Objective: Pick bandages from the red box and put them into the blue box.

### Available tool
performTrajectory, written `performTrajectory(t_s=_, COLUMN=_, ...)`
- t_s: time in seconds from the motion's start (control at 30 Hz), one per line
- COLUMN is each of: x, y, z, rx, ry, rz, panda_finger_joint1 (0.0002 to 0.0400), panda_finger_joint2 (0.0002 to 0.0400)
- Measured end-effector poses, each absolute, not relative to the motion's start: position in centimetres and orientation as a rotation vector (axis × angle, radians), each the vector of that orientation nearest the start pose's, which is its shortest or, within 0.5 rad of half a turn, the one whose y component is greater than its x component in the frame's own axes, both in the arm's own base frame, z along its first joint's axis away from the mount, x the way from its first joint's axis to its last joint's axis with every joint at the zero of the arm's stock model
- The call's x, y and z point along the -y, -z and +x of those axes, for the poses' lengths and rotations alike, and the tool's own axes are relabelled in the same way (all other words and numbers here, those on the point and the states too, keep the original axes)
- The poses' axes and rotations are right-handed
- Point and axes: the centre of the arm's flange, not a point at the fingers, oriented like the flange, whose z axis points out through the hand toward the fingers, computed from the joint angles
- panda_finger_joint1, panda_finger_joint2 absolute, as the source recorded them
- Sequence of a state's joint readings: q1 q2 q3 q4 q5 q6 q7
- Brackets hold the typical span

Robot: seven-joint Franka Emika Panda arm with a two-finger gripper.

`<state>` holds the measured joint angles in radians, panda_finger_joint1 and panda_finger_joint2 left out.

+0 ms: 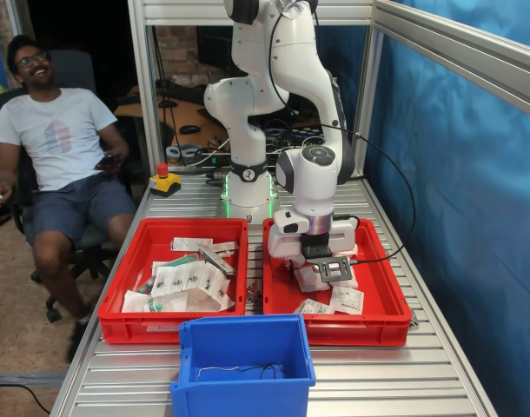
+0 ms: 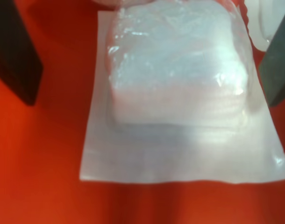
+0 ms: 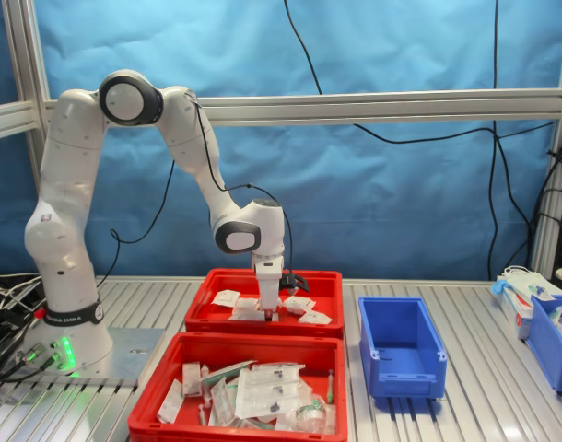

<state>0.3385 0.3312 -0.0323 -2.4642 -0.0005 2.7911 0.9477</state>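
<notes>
Gripper [image 1: 324, 280] fingertips hidden behind wrist camera mount in first exterior view; wrist view crops fingers [image 2: 14, 51] at frame edges. Bandage [image 2: 180, 74] blurred, print unreadable. Seated man [image 1: 56, 139] cut by frame edge.

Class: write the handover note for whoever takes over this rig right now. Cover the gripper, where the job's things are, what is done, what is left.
Gripper: open, lowered into the red box, fingers on either side of a puffy white bandage lying flat; not gripped yet.
Other bandages lie loose in the same red box.
Blue box: holds no bandages; only a thin dark wire shows in the first exterior view.
Done: nothing moved.
Left: close, lift, carry to the blue box, release; repeat.
</notes>
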Motion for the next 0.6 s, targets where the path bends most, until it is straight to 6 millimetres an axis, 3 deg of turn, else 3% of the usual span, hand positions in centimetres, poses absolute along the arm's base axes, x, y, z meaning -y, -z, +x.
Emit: performTrajectory(t_s=0.6, x=-15.6, y=-16.7, z=45.3, rx=-0.949, ry=0.005, rz=-2.995, panda_finger_joint1=0.04, panda_finger_joint2=0.04)
